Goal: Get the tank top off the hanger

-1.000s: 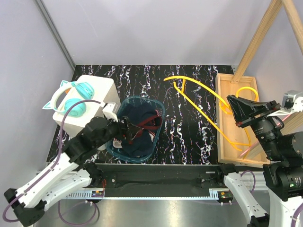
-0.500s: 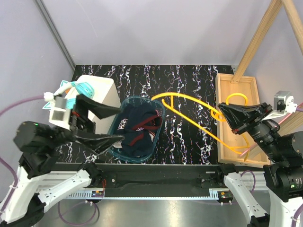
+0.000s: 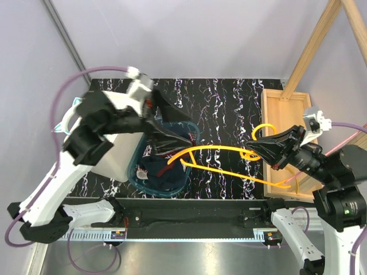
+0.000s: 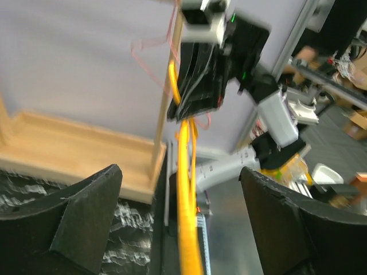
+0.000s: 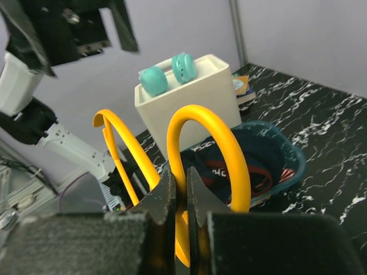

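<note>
The navy tank top (image 3: 170,182) with red trim lies bunched in the teal basket (image 3: 135,175), off the hanger; the right wrist view shows the tank top (image 5: 241,163) there too. My right gripper (image 3: 256,148) is shut on the hook of the bare yellow hanger (image 3: 223,150), which reaches left to the basket's edge. In the right wrist view the right gripper (image 5: 182,183) pinches the hanger's hook (image 5: 229,143). My left gripper (image 3: 179,136) hangs open above the basket. In the left wrist view the left gripper (image 4: 180,223) straddles the hanger's bar (image 4: 184,172) without touching it.
A white box (image 5: 189,91) carrying teal headphones (image 5: 169,71) stands left of the basket (image 5: 289,166). A shallow wooden tray (image 3: 284,120) lies at the right of the black marbled table, with a wooden frame post (image 3: 312,46) rising behind it.
My left arm has lifted from low beside the basket and swung above it, jaws staying open. My right gripper has carried the hanger left and toward me, its far end reaching the basket.
</note>
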